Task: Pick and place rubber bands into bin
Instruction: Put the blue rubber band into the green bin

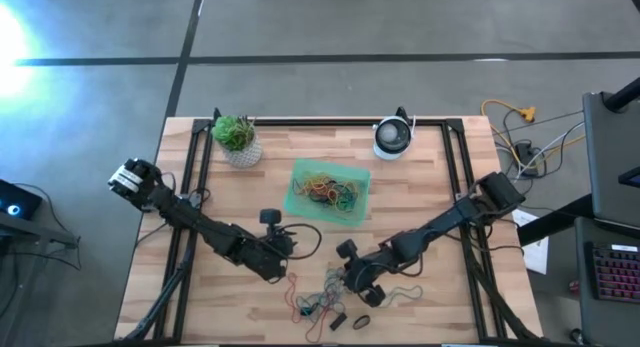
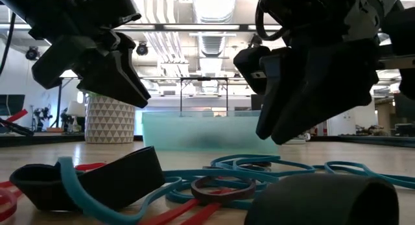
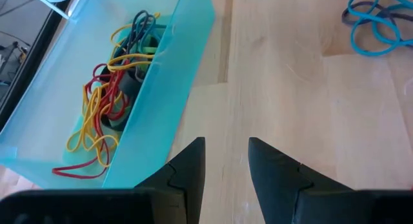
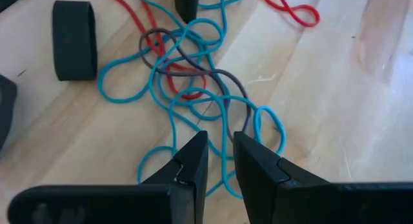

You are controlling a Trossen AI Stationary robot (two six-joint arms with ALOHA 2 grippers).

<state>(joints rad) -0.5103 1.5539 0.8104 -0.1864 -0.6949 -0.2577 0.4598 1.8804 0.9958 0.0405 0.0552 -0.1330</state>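
Jaws of the right gripper point(image 4: 221, 153) stand slightly apart and empty over the tangled bands point(image 4: 193, 75), so it should descend onto one teal strand, while the left gripper point(image 3: 226, 162), open, waits beside the bin point(image 3: 164, 95).

Grey floor point(image 1: 400, 22); bright ceiling lights point(image 2: 214, 4)

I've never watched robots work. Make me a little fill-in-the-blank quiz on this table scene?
1. The green bin already holds a tangle of rubber ____.
2. The loose bands on the wood lie under the ____ pincer.
3. The left pincer holds ____.
4. The potted plant stands ____ the bin.

Missing: bands; right; nothing; outside
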